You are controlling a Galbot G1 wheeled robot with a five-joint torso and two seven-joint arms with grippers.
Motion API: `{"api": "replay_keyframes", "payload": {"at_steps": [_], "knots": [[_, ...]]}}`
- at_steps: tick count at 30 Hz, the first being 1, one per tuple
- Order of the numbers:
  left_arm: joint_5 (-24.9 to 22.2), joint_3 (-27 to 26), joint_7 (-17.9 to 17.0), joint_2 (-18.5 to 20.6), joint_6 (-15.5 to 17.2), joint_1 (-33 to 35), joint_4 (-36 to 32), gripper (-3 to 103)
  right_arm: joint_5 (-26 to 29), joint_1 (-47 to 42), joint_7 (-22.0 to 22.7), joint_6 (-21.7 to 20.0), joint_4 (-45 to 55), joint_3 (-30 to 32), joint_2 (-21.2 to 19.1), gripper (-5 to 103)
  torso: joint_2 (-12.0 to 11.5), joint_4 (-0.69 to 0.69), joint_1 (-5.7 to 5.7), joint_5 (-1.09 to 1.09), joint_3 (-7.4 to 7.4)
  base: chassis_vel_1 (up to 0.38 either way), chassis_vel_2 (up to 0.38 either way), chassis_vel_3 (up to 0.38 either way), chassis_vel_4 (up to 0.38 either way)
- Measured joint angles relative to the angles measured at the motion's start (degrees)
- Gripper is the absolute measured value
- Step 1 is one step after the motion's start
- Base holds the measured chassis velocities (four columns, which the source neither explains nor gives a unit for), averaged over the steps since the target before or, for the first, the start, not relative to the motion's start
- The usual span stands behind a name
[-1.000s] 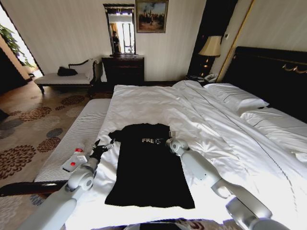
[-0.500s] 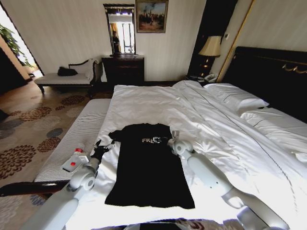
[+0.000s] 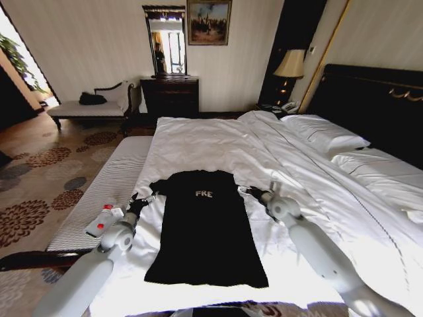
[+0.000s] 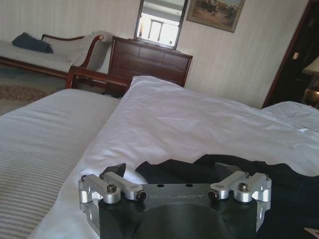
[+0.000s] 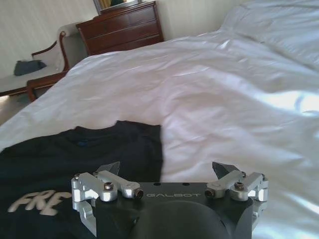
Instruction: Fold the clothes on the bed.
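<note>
T-shirt [image 3: 206, 228] left sleeve sticking out, lettering cut short

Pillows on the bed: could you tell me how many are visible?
2: one pillow nearer the lamp end of the dark headboard, a second pillow beside it, closer to the robot. More may lie past the picture's edge.

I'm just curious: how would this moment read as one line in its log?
black T-shirt: flat on bed, left sleeve sticking out | left tool: open, at left shoulder | right tool: open, beside right shoulder
</note>
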Motion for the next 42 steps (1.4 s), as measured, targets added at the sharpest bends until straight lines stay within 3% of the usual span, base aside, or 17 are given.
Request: {"api": "replay_keyframes", "payload": {"at_steps": [5,8,10,20,25,31,42], "knots": [[-1.9,-0.6,0.2,-0.6,0.4,-0.9,2.2,100,-1.1,-2.1,-0.5,1.0,0.2,2.1,-0.9,100,0.0,0.09,0.00,0.02,0.00,0.000,0.000,0.000,0.000],[-2.2,-0.2,0.5,-1.0,0.5,-2.1,3.9,100,-1.3,-3.5,-0.7,1.1,0.7,3.9,-1.2,100,0.0,0.06,0.00,0.00,0.00,0.000,0.000,0.000,0.000],[-2.3,0.2,1.4,-1.8,0.5,-3.7,6.8,100,-1.3,-5.8,-0.8,1.2,1.5,6.5,-1.6,100,0.0,0.00,0.00,-0.02,0.00,0.000,0.000,0.000,0.000],[-4.3,1.1,5.3,-4.0,1.1,-9.2,14.0,100,-0.8,-11.1,-0.9,1.3,3.5,11.9,-2.2,100,0.0,0.06,0.00,-0.01,0.00,0.000,0.000,0.000,0.000],[-5.3,2.1,7.6,-4.9,1.7,-11.5,16.4,100,-0.8,-14.1,-0.9,1.3,4.9,14.3,-2.2,100,0.0,0.00,0.00,0.00,0.00,0.000,0.000,0.000,0.000],[-6.8,3.6,9.9,-6.1,2.3,-15.1,20.7,100,-0.4,-17.7,-0.8,1.2,7.0,17.5,-2.3,100,0.0,0.04,0.00,0.00,0.00,0.000,0.000,0.000,0.000],[-7.9,4.3,9.8,-10.3,3.3,-19.6,29.5,98,0.2,-23.4,-1.1,1.0,9.9,23.5,-2.5,100,0.0,0.03,0.00,0.00,0.00,0.000,0.000,0.000,0.000]]}}
